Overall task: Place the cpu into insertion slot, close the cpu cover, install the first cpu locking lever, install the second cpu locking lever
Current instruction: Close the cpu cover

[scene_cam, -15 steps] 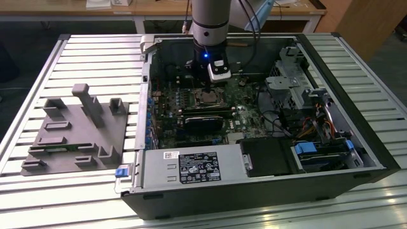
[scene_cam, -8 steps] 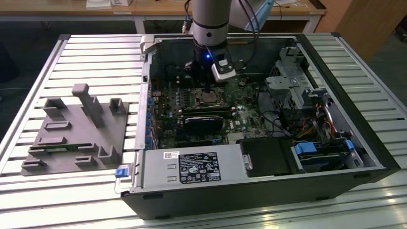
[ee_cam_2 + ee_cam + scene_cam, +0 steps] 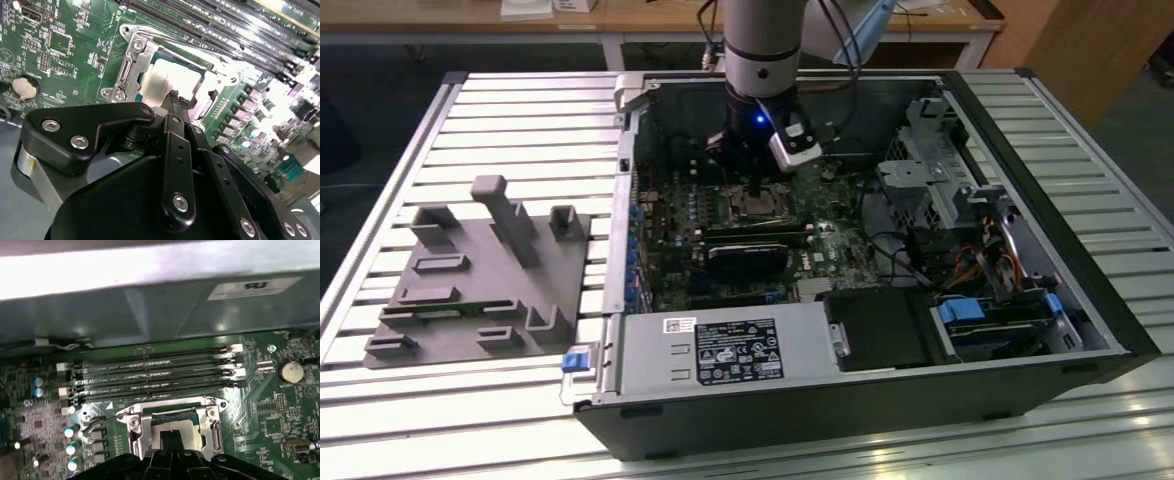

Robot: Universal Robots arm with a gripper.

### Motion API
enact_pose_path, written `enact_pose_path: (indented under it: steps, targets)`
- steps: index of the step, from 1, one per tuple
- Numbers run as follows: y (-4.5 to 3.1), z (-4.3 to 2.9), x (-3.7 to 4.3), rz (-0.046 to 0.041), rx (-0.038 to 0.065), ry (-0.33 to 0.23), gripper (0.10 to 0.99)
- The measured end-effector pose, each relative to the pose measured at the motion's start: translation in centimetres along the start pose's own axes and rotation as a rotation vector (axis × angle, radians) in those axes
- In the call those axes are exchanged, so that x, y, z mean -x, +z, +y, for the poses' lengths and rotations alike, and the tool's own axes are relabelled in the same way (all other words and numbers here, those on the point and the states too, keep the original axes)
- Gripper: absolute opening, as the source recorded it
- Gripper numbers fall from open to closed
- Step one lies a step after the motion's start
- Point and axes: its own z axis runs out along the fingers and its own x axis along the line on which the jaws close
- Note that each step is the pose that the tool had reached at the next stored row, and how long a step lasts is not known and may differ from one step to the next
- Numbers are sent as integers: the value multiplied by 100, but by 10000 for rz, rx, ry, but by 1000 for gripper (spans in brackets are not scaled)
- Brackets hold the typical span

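Silvery cpu [image 3: 170, 80], framed by the cpu cover [image 3: 131, 75], sits partly hidden behind the pincer [image 3: 176, 102], tips pressed together

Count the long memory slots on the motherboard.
4 memory slots, parallel, side by side between the insertion slot and the case wall: nearest the wall, second, third, nearest the socket.
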Motion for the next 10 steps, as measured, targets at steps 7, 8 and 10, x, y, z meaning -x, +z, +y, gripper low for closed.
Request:
enact_pose_path:
  steps: [7,8,10]
  targets:
    - [10,-15,1,51,-163,-411,106]
    - [11,-21,1,50,-183,-430,106]
    - [13,-35,1,47,-214,-447,106]
